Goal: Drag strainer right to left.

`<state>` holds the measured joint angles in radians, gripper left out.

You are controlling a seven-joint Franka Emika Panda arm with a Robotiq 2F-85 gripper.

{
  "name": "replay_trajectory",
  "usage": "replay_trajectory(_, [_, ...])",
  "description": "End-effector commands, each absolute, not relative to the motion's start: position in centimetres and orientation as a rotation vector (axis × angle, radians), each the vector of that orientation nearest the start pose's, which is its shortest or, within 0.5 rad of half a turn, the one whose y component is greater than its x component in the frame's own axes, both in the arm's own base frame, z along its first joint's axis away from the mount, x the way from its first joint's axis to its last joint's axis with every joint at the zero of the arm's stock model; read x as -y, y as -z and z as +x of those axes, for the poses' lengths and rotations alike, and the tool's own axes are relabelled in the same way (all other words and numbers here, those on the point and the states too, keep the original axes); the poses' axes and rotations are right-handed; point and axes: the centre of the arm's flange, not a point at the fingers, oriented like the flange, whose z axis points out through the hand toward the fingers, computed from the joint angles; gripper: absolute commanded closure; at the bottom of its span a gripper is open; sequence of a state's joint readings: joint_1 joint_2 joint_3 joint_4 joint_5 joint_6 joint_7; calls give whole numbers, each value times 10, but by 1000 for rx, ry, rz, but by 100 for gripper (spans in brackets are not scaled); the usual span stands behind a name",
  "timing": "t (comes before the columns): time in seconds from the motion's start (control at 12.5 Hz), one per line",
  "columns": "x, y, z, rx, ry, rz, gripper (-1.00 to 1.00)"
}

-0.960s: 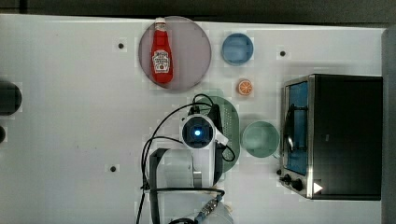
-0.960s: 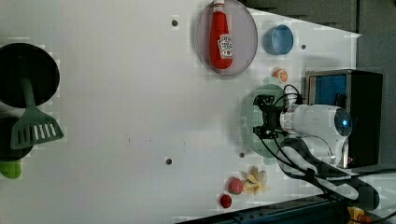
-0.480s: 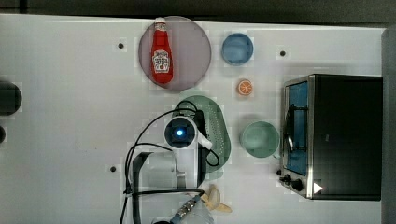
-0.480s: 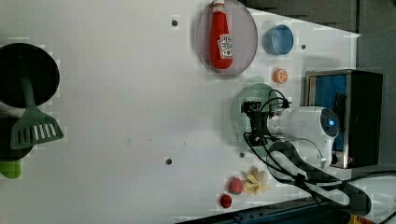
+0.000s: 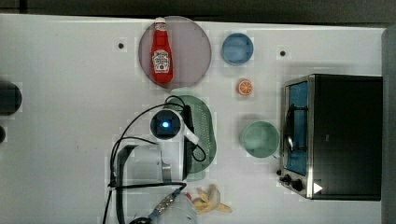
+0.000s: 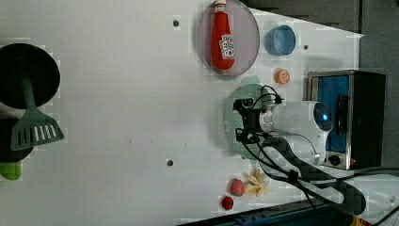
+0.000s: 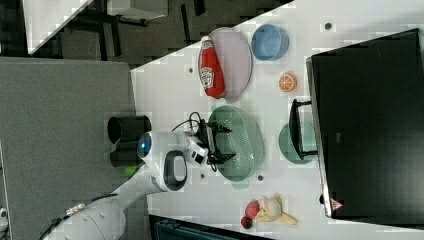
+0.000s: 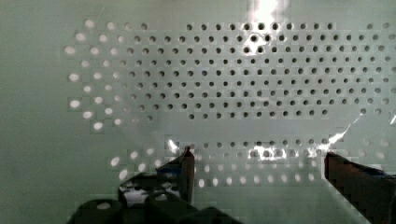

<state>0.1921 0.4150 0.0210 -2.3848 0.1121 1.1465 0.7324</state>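
The strainer (image 5: 205,126) is a pale mint-green oval with small holes in its centre, lying below the grey plate in the top view. My arm's wrist (image 5: 166,125) hangs over the strainer's left part in the top view. My gripper (image 7: 222,143) is open, its two black fingers spread wide and reaching down inside the strainer (image 7: 242,142). In the wrist view the gripper (image 8: 259,163) stands close over the perforated floor of the strainer (image 8: 210,84), with nothing between the fingers. The left view has the gripper (image 6: 242,123) over the strainer (image 6: 233,117).
A ketchup bottle (image 5: 161,53) lies on a grey plate (image 5: 191,46) just beyond the strainer. A blue bowl (image 5: 237,48), an orange half (image 5: 244,87), a green bowl (image 5: 259,138) and a toaster oven (image 5: 341,135) sit to the top view's right. Banana peel (image 5: 210,200) lies near the arm's base.
My arm has moved toward the top view's left, and the strainer has slid the same way with it, away from the green bowl. The fingers have stayed open.
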Motion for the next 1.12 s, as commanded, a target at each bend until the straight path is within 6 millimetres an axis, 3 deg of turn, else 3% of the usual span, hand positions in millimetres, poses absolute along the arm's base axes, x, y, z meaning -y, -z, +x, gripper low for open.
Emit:
replay_trajectory(0.08, [-153,-146,474,-2212,-167,-2256,-100])
replay_trajectory(1.12, [-306,-143,480,-2227,-207,-2201,-100])
